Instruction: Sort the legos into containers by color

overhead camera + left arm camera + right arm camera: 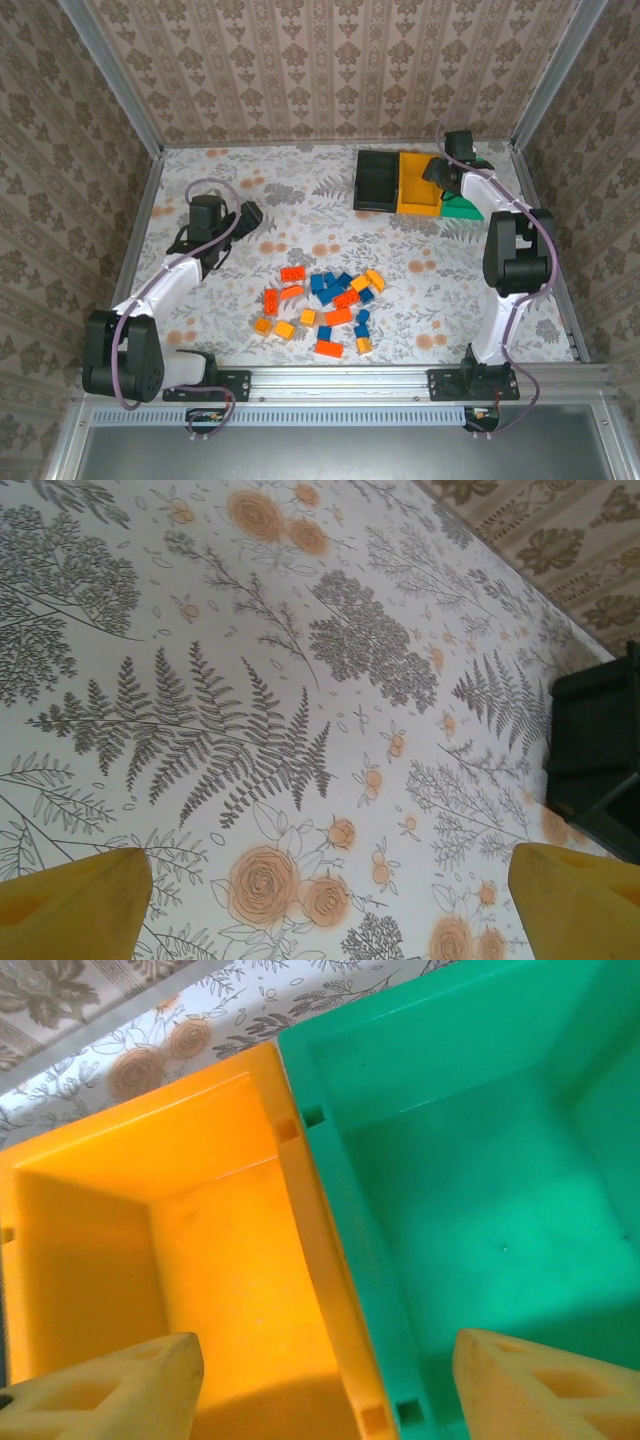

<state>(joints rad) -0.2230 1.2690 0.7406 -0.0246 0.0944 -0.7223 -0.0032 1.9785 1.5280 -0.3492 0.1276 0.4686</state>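
Top external view: the legos (pixel 322 300) lay in a loose heap on the floral table (pixel 250 180), well in front of the containers (pixel 410 192) and to their left. The containers stood in a joined row: the black bin (pixel 375 180) at the left end, the orange-yellow bin (pixel 418 186) in the middle, and the green bin (pixel 462 210) at the right end, largely covered by the right arm (pixel 515 250). The right gripper (pixel 440 170) hung over the orange-yellow and green bins. The left gripper (pixel 246 217) hovered well left of the black bin.

Left wrist view: its yellow fingers (pixel 70 905) were spread wide and released, gripping nothing, with patterned cloth below and a corner of the black bin off to the right.

Right wrist view: the right gripper's fingers (pixel 110 1390) stood apart, gripping nothing, straddling the wall shared by the orange-yellow and green bins.
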